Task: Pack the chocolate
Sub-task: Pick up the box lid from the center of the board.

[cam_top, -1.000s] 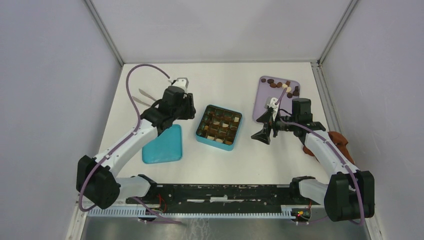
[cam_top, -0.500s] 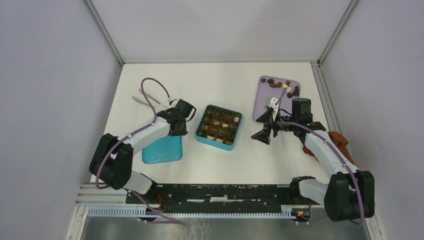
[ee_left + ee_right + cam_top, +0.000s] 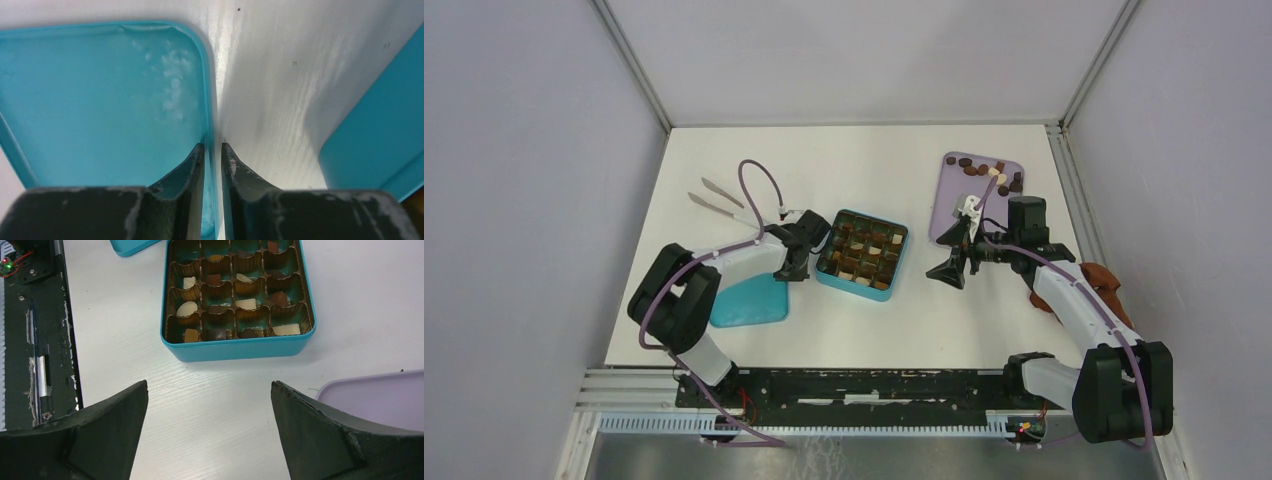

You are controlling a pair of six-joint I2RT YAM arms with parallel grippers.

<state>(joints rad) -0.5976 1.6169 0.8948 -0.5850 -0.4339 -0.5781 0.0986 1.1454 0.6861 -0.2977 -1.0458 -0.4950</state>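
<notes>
Swinging down and toward the box since a second ago, the left arm has brought the left gripper (image 3: 212, 147) low onto the right edge of the teal lid (image 3: 100, 100), and its opening has narrowed. Its fingers (image 3: 196, 165) now straddle the lid's rim, one inside and one outside, with only a thin gap between them. Whether they already pinch the rim I cannot tell. The lid lies flat on the counter (image 3: 864, 170), spreading out to that gripper's left, and the teal box (image 3: 235, 347) sits just to its right.

The right arm has not shifted. The right gripper (image 3: 209, 385) hangs spread wide, holding nothing. The box lies straight ahead of it and a purple tray (image 3: 946, 190) is close at its right.

Some of the chocolate (image 3: 247, 304) sits in the box's compartments, dark, brown and cream pieces. More chocolate lies at the far end of the tray, behind the right gripper.
</notes>
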